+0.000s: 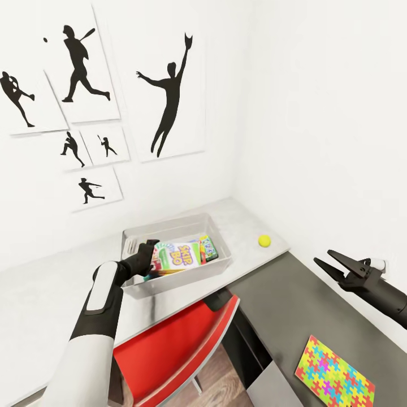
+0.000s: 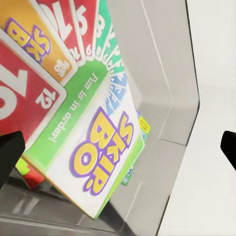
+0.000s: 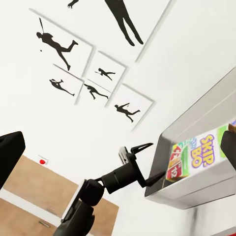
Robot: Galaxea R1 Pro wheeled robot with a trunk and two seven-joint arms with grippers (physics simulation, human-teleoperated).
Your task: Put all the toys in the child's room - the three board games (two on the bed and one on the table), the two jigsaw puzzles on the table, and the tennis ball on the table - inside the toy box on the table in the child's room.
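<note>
White walls meet in a corner above the table (image 1: 249, 265), and black athlete silhouette pictures (image 1: 169, 90) hang on the left wall. On the white table top, near the corner, sits the toy box (image 1: 223, 267), a shallow light grey tray. Inside it the SKIP BO board game (image 1: 180, 255) lies tilted, its left end raised against the tray's left wall, and a second small box with a blue and green face (image 1: 209, 249) rests just right of it, partly under its edge. In the left wrist view the SKIP BO box (image 2: 93, 147) lies tilted inside the tray, with other coloured edges showing beneath it.

At the tray's near-left rim is the left claw (image 1: 148, 261), its dark fingers spread wide on either side of the game's raised end; the right wrist view shows it (image 3: 147, 164) released, with fingertips apart and the box (image 3: 194, 157) just beside them. I cannot tell whether one finger touches the box.

On the bare table top, to the right of the tray and well apart from it, lies the tennis ball (image 1: 264, 241). Farther right, the right claw (image 1: 333, 263) hangs in the air over the darker grey surface, its two pointed fingers parted and empty. One jigsaw puzzle (image 1: 334, 377) lies flat on that grey surface at the near right. A red chair (image 1: 175, 345) stands tucked under the table's near edge.
</note>
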